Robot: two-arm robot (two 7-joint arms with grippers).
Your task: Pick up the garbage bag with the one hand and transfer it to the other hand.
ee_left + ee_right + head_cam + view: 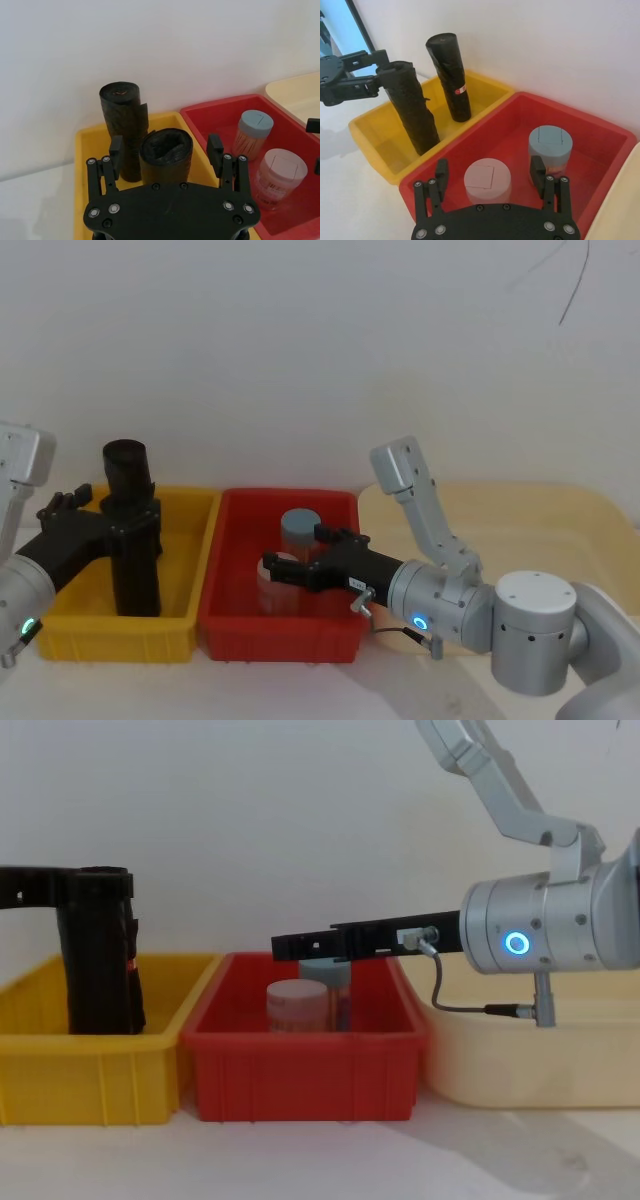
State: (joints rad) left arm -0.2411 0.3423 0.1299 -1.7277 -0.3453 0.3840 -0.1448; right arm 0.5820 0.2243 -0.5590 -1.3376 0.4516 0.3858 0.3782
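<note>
The garbage bag (pixel 412 107) is seen as a plain matte-black roll of film, wound tight, a bit crinkly at the open top end, with no markings on it. It's stood upright in the yellow bin (pixel 370 150), just beside a second roll (pixel 451 75) (that one can be told apart by the small red mark on its side), which is set closer to the wall.

The left gripper (pixel 165 142) is placed around the upper end of the garbage bag. Its jaws are spread wide, one on each side of the roll. A gap can be made out on both sides in the left wrist view, so nothing is clamped.

The right gripper (pixel 489 170) is held over the red bin (pixel 580 120), jaws also spread wide and empty. A pink-lidded jar (pixel 487 180) is seen just under it, not touched, with a blue-lidded jar (pixel 550 145) beside that. Both bins are sat side by side on the white desk (pixel 300 1160).
</note>
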